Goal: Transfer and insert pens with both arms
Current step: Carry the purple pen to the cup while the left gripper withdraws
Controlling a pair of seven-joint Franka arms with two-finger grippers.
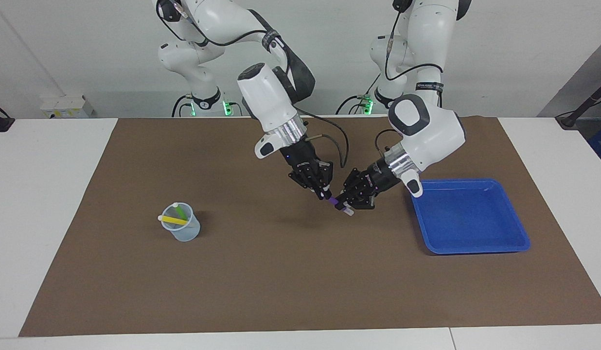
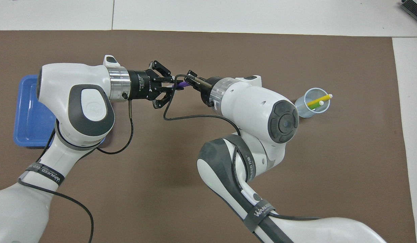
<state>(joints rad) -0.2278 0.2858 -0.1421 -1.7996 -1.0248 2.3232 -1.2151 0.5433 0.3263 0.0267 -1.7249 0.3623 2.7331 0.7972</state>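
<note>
While both claws grip the purple pen [image 1: 337,203], bare mat [image 1: 300,272] surrounds them.

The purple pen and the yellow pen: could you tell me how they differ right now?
The purple pen hangs in the air over the brown mat, while the yellow pen rests in the clear cup. Both the left gripper and the right gripper are shut on the purple pen; no gripper touches the yellow pen. Both have pale ends.

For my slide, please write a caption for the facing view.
Both grippers, left and right, grip the purple pen mid-handover.
</note>
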